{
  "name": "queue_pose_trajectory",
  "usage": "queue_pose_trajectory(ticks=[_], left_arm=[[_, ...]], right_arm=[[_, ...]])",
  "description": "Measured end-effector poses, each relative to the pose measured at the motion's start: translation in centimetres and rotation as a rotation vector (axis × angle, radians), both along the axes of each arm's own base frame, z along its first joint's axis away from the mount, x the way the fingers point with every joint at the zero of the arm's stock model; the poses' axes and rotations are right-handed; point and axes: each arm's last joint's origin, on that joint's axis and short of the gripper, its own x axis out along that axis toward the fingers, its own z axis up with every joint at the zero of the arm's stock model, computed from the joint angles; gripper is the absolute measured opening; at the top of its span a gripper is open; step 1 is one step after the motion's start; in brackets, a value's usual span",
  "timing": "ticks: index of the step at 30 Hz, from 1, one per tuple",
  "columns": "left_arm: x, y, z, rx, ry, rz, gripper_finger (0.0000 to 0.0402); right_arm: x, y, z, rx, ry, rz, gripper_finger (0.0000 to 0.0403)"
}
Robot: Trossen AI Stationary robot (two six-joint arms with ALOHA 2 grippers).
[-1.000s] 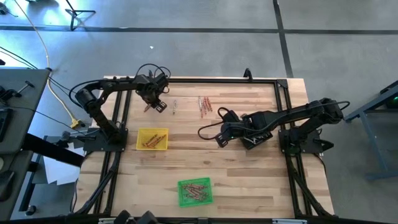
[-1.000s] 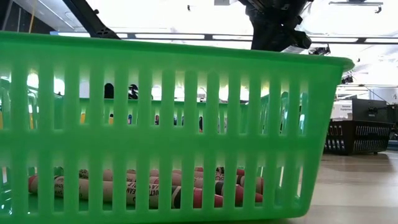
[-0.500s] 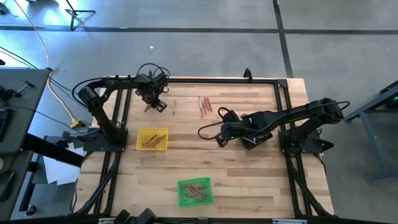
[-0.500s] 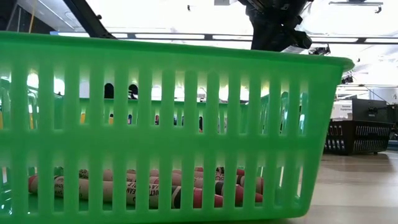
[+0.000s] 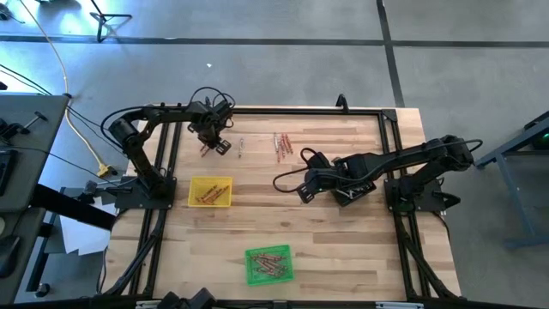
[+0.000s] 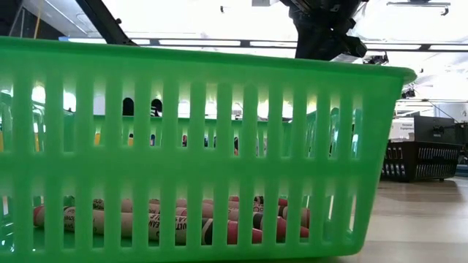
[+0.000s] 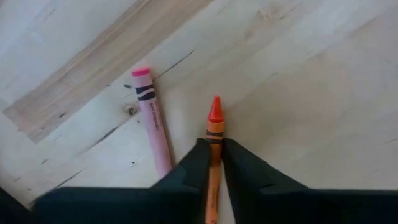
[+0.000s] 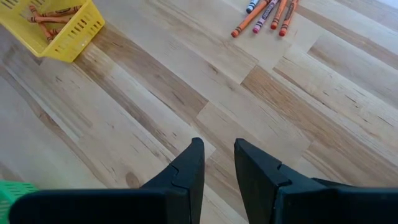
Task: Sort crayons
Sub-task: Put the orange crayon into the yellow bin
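A: How far along is the sorting?

B: Partway, I'd judge. The yellow tray (image 5: 210, 191) already holds a few orange crayons, and the green tray (image 5: 268, 264) near the front edge has a layer of brownish and reddish ones lying in it.

A: What's left on the bench (image 5: 343, 249)?

B: A small cluster of loose crayons (image 5: 282, 145) toward the back, a couple of pale ones (image 5: 242, 148) beside them, and a pink crayon (image 7: 152, 121) lying just beside the one being picked.

A: Which arm is working?

B: The left gripper (image 7: 214, 163), at the back left. Its fingers are closed on an orange crayon (image 7: 214, 127) that lies on the wood, tip pointing ahead.

A: And the other?

B: The right gripper (image 8: 217, 162) waits mid-bench, fingers slightly parted, holding nothing.
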Motion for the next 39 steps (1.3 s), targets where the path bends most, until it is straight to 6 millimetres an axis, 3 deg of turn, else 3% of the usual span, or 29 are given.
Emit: queue_pose_trajectory(ticks=[3, 9, 17, 24, 31, 35, 39], left_arm=[[-0.1, -0.1, 0.2, -0.007, -0.004, 0.001, 0.0006], [-0.3, -0.9, 1.5, -0.011, -0.019, -0.010, 0.0005], [-0.3, -3.2, 6.5, 0.062, -0.190, -0.032, 0.0001], [-0.5, -8.8, 12.0, 0.055, -0.443, -0.100, 0.0001], [-2.3, -15.7, 15.6, -0.022, -0.604, -0.139, 0.0001], [-3.1, -18.2, 16.3, 0.016, -0.638, -0.118, 0.0001], [-3.6, -19.5, 14.7, 0.096, -0.553, -0.113, 0.0001]], right_arm=[[0.0, 0.0, 0.0, 0.000, 0.001, 0.001, 0.0083], [0.0, 0.0, 0.0, -0.001, 0.001, 0.003, 0.0083], [0.0, 0.0, 0.0, -0.012, 0.009, 0.025, 0.0083], [0.0, 0.0, 0.0, -0.013, 0.009, 0.026, 0.0083], [0.0, 0.1, 0.0, -0.025, 0.018, 0.052, 0.0083], [0.0, 0.1, 0.0, -0.036, 0.025, 0.071, 0.0083], [0.0, 0.1, 0.0, -0.036, 0.025, 0.071, 0.0083]])
